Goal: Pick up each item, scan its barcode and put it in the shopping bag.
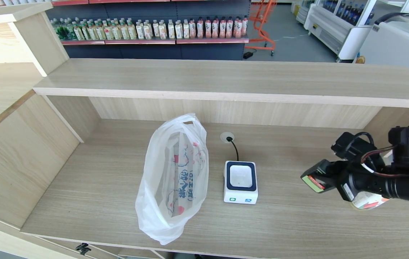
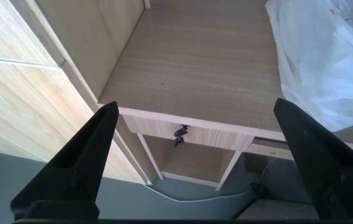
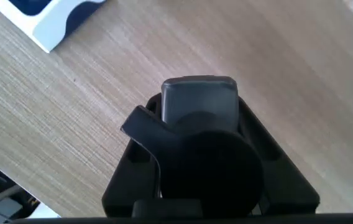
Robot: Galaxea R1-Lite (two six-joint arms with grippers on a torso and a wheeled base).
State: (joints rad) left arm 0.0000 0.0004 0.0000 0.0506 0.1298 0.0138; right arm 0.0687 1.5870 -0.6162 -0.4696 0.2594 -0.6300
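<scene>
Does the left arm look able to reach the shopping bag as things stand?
Probably yes. The left gripper, open, hangs just off the near edge of the counter, and only bare wood lies between it and the shopping bag; nothing blocks the way.

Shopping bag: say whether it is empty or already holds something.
Empty. Through the thin white plastic of the shopping bag, only the bag's own print shows.
</scene>
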